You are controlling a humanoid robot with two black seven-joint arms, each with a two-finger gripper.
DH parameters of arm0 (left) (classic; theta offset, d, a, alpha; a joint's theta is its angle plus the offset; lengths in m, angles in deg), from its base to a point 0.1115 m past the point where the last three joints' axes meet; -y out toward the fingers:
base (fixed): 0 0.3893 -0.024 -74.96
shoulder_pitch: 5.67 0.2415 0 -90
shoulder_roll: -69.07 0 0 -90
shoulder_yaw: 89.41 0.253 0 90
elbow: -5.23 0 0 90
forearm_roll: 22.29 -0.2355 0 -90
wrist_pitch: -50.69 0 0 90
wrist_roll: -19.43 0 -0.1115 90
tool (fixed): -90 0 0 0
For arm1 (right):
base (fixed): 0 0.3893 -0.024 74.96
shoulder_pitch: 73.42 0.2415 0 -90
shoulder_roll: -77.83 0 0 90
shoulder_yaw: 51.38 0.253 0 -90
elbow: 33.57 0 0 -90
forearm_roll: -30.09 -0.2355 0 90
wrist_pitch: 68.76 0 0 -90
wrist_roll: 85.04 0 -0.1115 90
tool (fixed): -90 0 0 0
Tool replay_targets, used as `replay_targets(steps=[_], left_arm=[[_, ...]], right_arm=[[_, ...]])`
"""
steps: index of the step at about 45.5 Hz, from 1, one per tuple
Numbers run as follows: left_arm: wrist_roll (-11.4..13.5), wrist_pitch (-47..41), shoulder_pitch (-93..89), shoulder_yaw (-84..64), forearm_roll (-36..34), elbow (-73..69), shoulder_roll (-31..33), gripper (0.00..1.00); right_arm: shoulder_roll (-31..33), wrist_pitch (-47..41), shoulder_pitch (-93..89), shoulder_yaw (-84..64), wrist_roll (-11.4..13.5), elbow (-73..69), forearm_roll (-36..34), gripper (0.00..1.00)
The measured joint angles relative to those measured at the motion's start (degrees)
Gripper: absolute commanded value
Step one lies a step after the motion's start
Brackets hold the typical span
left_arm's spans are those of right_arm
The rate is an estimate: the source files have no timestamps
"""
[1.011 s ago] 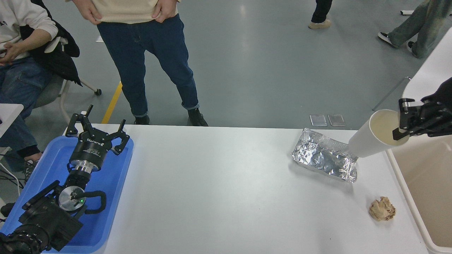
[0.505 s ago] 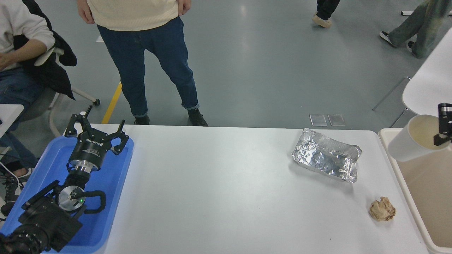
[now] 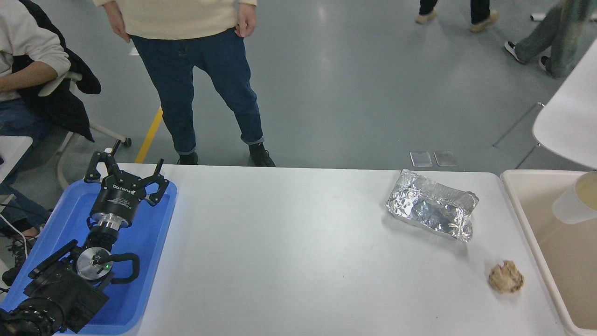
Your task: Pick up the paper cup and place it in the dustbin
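Paper cup (image 3: 574, 205) is held tilted above the dustbin (image 3: 522, 219) at the right edge.

A single head camera sat high on the robot's side, looking forward and down over the white table (image 3: 303, 252), toward twelve o'clock, floor beyond, dustbin (image 3: 522, 205) at three o'clock.

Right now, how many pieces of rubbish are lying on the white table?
2: the foil tray toward the far right, and the brown paper ball nearer, close to the dustbin.
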Motion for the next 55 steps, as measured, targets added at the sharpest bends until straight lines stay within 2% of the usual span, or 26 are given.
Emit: replay_targets(steps=[16, 21, 31, 40, 41, 43, 46, 48, 49, 55], left_arm=[[0.0, 0.0, -0.1, 0.0, 0.0, 0.0, 0.0, 1.0], [0.0, 0.0, -0.1, 0.0, 0.0, 0.0, 0.0, 1.0], [0.0, 0.0, -0.1, 0.0, 0.0, 0.0, 0.0, 1.0], [0.0, 0.0, -0.1, 0.0, 0.0, 0.0, 0.1, 1.0], [0.0, 0.0, -0.1, 0.0, 0.0, 0.0, 0.1, 1.0], [0.0, 0.0, -0.1, 0.0, 0.0, 0.0, 0.1, 1.0], [0.0, 0.0, -0.1, 0.0, 0.0, 0.0, 0.1, 1.0], [0.0, 0.0, -0.1, 0.0, 0.0, 0.0, 0.1, 1.0], [0.0, 0.0, -0.1, 0.0, 0.0, 0.0, 0.1, 1.0], [0.0, 0.0, -0.1, 0.0, 0.0, 0.0, 0.1, 1.0]], right_arm=[[-1.7, 19.8, -26.4, 15.2, 1.3, 15.2, 0.8, 0.0], [-3.0, 24.7, -32.5, 19.2, 2.5, 19.2, 1.1, 0.0], [-5.7, 30.8, -40.6, 23.3, 5.4, 26.9, 1.0, 0.0], [-7.3, 33.0, -44.6, 26.0, 7.1, 30.4, 1.0, 0.0], [-7.4, 33.2, -45.0, 26.4, 7.2, 30.7, 0.9, 0.05], [-7.6, 33.4, -45.6, 26.9, 7.4, 31.0, 0.9, 0.32], [-7.9, 33.7, -46.5, 28.0, 7.7, 31.4, 0.8, 0.59], [-8.1, 33.9, -46.9, 28.8, 7.8, 31.6, 0.8, 0.81], [-8.1, 34.0, -47.1, 29.2, 7.8, 31.7, 0.8, 0.88], [-8.3, 34.3, -48.0, 31.7, 8.0, 32.1, 0.8, 0.89]])
